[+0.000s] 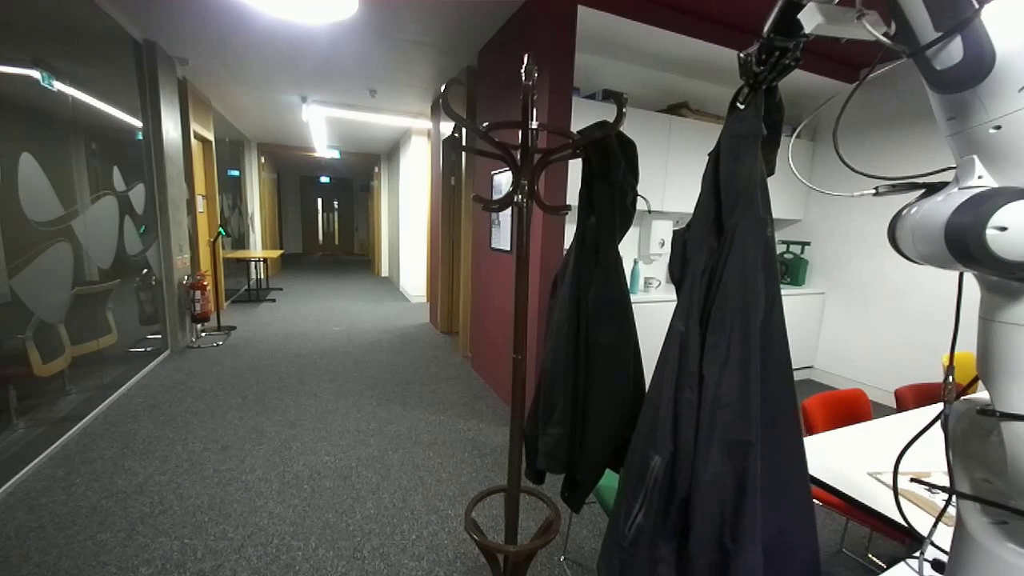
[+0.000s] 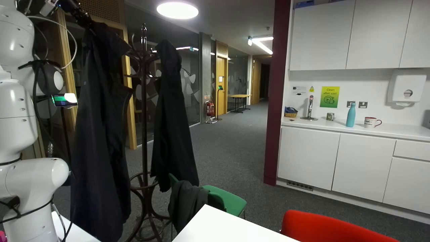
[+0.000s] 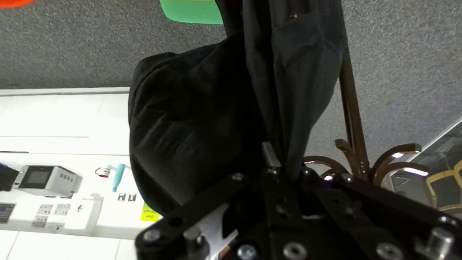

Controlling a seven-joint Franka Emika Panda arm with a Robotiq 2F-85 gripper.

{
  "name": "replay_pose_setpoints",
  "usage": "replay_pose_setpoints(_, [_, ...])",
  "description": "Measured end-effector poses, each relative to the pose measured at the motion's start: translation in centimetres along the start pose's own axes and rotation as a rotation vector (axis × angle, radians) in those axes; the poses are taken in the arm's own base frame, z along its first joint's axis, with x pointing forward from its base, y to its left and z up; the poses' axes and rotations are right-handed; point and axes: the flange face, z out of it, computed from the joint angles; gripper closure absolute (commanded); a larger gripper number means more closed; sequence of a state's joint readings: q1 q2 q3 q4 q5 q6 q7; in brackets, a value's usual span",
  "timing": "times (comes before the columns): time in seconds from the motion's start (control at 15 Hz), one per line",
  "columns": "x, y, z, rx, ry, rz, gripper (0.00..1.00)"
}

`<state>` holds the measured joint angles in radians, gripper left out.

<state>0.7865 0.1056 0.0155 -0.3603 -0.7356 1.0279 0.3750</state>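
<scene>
Black fingers (image 3: 276, 189) grip navy fabric coat (image 1: 720, 360), long axis vertical, flaring downward; brown wooden coat stand (image 1: 520, 320) beside, grey carpeted corridor (image 1: 336, 416) beyond.

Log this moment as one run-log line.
Fingers: shut on dark coat, at its top | dark coat: hangs beside coat stand | coat stand: bears black jacket

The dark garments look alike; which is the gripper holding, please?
The long coat, clamped at its top; a jacket hangs on the stand, another garment over the chair.
</scene>
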Motion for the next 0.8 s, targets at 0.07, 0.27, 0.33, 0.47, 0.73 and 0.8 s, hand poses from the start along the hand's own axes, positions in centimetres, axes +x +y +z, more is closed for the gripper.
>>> replay_pose_setpoints(0.07, [0.2, 0.6, 0.1, -0.011, 0.0, 0.031, 0.99])
replay_pose_setpoints(0.27, [1.0, 2.7, 0.6, -0.047, 0.002, 0.121, 0.99])
replay_pose_setpoints(0.33, [1.2, 3.5, 0.8, -0.06, 0.003, 0.151, 0.99])
replay_pose_setpoints(0.47, [1.6, 5.1, 1.0, -0.087, 0.006, 0.213, 0.99])
replay_pose_setpoints(0.73, [2.2, 8.3, 1.3, -0.143, 0.01, 0.322, 0.99])
replay_pose_setpoints(0.8, [2.3, 9.3, 1.4, -0.159, 0.011, 0.349, 0.99])
